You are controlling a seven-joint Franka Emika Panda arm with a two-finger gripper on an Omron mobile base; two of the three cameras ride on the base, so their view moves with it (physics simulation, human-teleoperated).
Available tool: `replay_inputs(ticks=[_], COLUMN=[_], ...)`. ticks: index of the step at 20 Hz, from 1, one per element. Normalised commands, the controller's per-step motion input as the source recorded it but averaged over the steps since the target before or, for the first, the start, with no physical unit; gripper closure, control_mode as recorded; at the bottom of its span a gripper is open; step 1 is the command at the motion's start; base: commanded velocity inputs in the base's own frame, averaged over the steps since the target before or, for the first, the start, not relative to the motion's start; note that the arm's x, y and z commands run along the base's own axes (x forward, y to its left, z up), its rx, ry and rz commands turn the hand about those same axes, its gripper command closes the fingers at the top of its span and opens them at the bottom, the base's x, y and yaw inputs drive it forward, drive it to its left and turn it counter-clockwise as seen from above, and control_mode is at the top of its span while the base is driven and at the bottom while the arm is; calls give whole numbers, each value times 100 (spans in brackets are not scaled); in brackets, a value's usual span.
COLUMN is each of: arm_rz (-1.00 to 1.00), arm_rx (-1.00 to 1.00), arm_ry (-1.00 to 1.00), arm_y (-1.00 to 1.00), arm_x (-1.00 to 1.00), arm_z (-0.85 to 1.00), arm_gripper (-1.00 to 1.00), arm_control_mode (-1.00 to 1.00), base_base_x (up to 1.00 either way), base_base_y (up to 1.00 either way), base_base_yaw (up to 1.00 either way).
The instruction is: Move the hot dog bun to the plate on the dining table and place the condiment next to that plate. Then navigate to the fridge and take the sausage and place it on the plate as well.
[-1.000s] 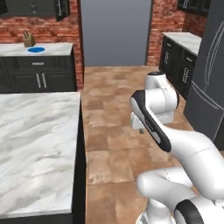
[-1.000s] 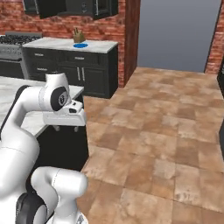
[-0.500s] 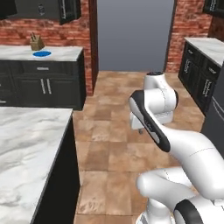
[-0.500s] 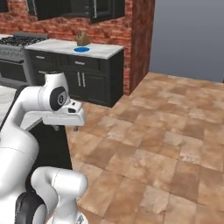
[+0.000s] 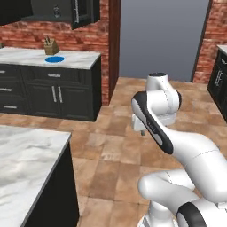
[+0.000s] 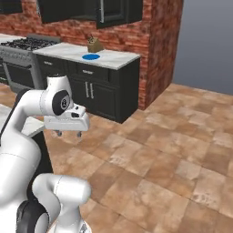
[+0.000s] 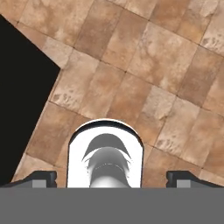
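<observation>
View swung left; dining table (image 5: 26,155) left of empty pincer (image 6: 67,133).

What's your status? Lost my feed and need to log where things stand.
Gripper open, empty, pointing down at tile floor. Dining table corner at left. Blue plate on far counter, not ours. Nothing in the way.

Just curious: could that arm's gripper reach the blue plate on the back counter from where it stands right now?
Probably not. The gripper hangs open over bare floor, and the blue plate lies across the room on the counter.
</observation>
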Motion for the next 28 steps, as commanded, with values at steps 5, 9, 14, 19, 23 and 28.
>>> replay_inputs(ticks=[5,9,14,19,23,28], arm_rz=[0,0,0,0,0,0], arm_rx=[0,0,0,0,0,0], arm_ry=[0,0,0,0,0,0], arm_y=[0,0,0,0,0,0], arm_x=[0,0,0,0,0,0], arm_z=[0,0,0,0,0,0], arm_gripper=[-100,-100,-100,-100,-100,-100], arm_control_mode=[100,100,100,100,100,100], base_base_x=[100,100,100,100,100,100], base_base_y=[-47,-39,-31,-30,-24,-17], base_base_yaw=[33,37,41,41,39,35])
